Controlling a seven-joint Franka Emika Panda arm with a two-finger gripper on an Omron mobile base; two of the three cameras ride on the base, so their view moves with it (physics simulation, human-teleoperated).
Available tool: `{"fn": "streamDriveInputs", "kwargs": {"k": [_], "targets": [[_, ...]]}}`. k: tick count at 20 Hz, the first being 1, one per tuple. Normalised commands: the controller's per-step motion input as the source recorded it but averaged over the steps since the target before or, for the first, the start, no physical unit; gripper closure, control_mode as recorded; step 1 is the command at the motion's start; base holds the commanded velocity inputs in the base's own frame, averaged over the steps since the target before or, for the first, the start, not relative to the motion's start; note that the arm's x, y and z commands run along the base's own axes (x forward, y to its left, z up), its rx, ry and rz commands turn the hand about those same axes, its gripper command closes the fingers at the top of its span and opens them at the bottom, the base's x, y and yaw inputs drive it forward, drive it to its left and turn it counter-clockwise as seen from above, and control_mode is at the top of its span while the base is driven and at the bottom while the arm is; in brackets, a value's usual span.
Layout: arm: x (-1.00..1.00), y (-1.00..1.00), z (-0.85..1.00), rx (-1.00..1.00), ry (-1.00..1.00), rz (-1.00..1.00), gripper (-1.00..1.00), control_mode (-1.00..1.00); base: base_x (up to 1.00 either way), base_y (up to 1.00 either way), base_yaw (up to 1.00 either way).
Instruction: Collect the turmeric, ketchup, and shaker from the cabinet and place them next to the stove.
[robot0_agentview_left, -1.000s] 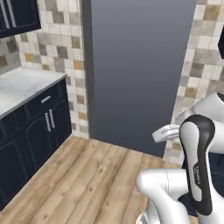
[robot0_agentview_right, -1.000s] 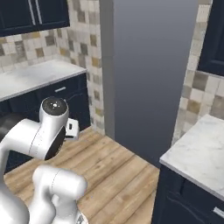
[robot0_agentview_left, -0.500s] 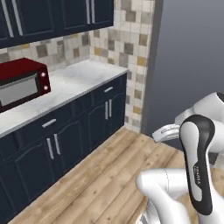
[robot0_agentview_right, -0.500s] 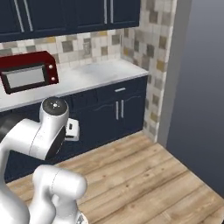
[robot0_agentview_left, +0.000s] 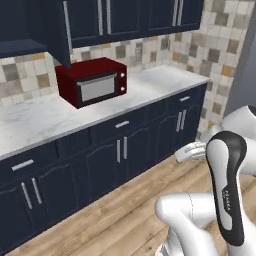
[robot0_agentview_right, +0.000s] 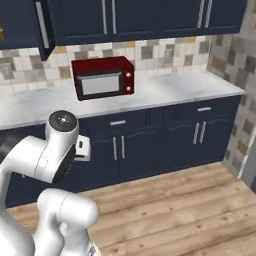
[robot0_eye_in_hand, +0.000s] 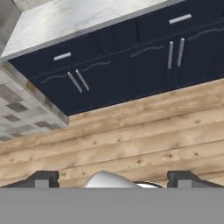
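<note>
Wooden plank flooring runs under the hand in the hand view, and the gripper hangs over it with its two dark fingertips set wide apart and nothing between them. Beyond the boards in that view stands a row of navy base cabinets with silver handles, topped by a pale marble counter, and a tiled wall corner juts in at the left.

From the left base view the white arm rises at the lower right, folded low over the floor. Behind it the same base cabinets run along the wall, and on the counter sits a red microwave, door shut. Above it hangs the cabinet: one dark navy door stands swung open toward the camera, and a navy shelf shows inside at the upper left edge. Whatever stands on that shelf cannot be made out from this side.

The right base view adds something: at its far upper left edge, past the open door, a small sliver of brown-amber shows inside the cabinet, which may be the turmeric, though too little of it shows to be sure. It is high on the wall and well apart from the gripper down by the floor. The microwave sits below and to the right of it, against the tiled backsplash.
</note>
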Motion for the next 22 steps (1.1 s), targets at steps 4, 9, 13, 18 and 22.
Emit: {"fn": "streamDriveInputs", "kwargs": {"k": [4, 9, 13, 18, 22], "targets": [[0.0, 0.0, 0.0, 0.0, 0.0, 0.0, -1.0, 1.0, 0.07, 0.95, 0.26], [0.0, 0.0, 0.0, 0.0, 0.0, 0.0, -1.0, 1.0, 0.36, 0.94, 0.16], [0.0, 0.0, 0.0, 0.0, 0.0, 0.0, -1.0, 1.0, 0.39, 0.63, 0.02], [0.0, 0.0, 0.0, 0.0, 0.0, 0.0, -1.0, 1.0, 0.48, 0.31, 0.06], [0.0, 0.0, 0.0, 0.0, 0.0, 0.0, -1.0, 1.0, 0.7, 0.33, 0.26]]}}
